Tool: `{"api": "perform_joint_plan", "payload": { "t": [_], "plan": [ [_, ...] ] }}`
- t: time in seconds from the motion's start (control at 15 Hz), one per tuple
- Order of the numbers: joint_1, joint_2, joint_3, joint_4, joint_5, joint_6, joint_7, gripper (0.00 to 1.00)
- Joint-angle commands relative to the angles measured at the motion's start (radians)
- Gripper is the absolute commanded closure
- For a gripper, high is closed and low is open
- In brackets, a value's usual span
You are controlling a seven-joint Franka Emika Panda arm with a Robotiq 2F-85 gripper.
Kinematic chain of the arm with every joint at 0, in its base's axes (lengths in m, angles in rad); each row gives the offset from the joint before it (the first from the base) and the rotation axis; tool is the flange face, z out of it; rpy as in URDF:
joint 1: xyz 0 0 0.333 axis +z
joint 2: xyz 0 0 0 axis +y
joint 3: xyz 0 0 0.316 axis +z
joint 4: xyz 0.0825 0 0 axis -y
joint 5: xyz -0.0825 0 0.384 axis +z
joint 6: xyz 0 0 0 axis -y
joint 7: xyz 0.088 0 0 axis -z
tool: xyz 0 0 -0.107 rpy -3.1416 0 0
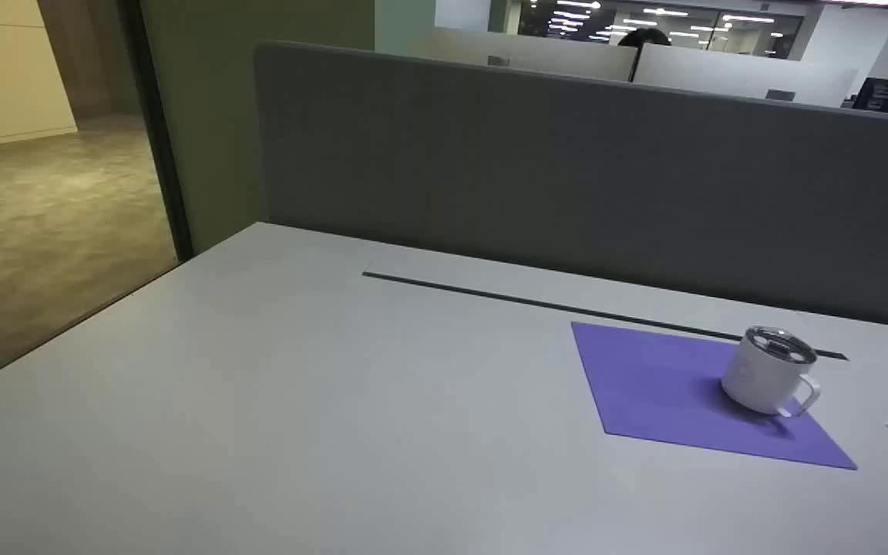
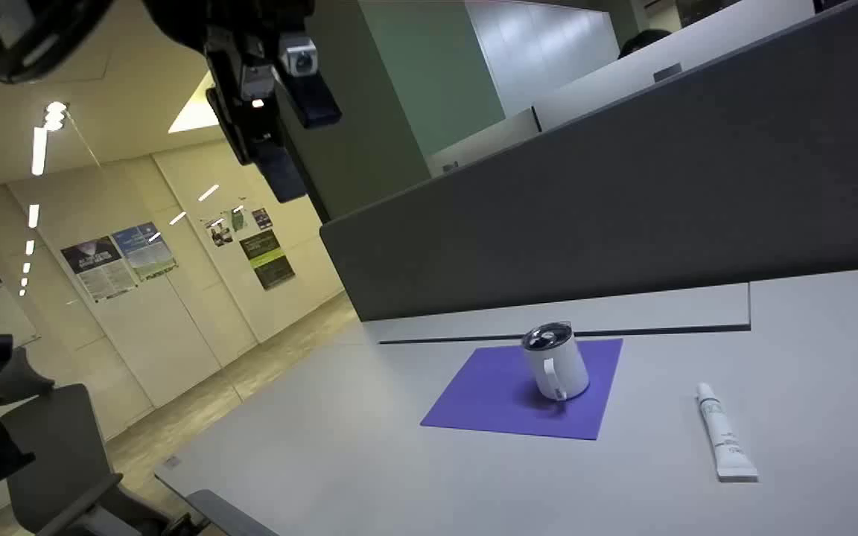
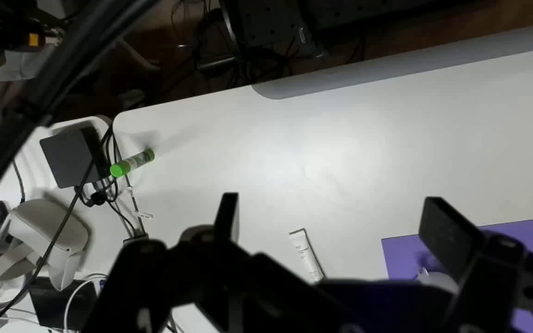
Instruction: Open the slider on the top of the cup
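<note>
A white cup [image 1: 756, 383] with a handle stands upright on a purple mat [image 1: 644, 385]; the cup [image 2: 563, 372] and mat [image 2: 466, 398] show in both exterior views. Its clear lid [image 1: 797, 354] carries a dark slider [image 1: 778, 347]; whether the slider is open I cannot tell. In the wrist view, only a small part of the cup [image 3: 437, 280] shows, mostly hidden behind a finger and the gripper body. My gripper [image 2: 301, 145] is open and empty, high above the table, well away from the cup. In the wrist view, the gripper [image 3: 332, 215] has its fingers wide apart.
A white tube [image 2: 723, 439] lies on the white table [image 2: 339, 447] beside the mat. A dark grey partition [image 2: 623, 216] stands along the back. The wrist view shows a green stick [image 3: 132, 163], a black box [image 3: 73, 157], cables and a white headset [image 3: 46, 233].
</note>
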Motion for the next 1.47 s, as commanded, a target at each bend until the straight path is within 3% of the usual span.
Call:
{"api": "perform_joint_plan", "payload": {
  "t": [0.0,0.47,0.53,0.67,0.8,0.87,0.93,1.13,1.4],
  "plan": [
    [0.016,-0.001,-0.013,0.002,-0.008,-0.006,0.008,0.00],
    [0.016,-0.001,-0.013,0.002,-0.008,-0.006,0.008,0.00],
    [0.027,0.056,-0.009,0.028,-0.008,-0.001,0.005,0.00],
    [0.051,0.129,-0.009,0.034,-0.029,0.100,-0.006,0.00],
    [0.093,0.241,-0.011,0.038,-0.026,0.299,-0.031,0.00],
    [0.111,0.307,-0.013,0.051,-0.007,0.389,-0.049,0.25],
    [0.126,0.370,-0.010,0.065,0.001,0.476,-0.070,0.26],
    [0.188,0.571,-0.006,0.138,0.095,0.651,-0.170,0.47],
    [0.232,0.828,0.043,0.303,0.325,0.699,-0.417,0.75]
  ]
}}
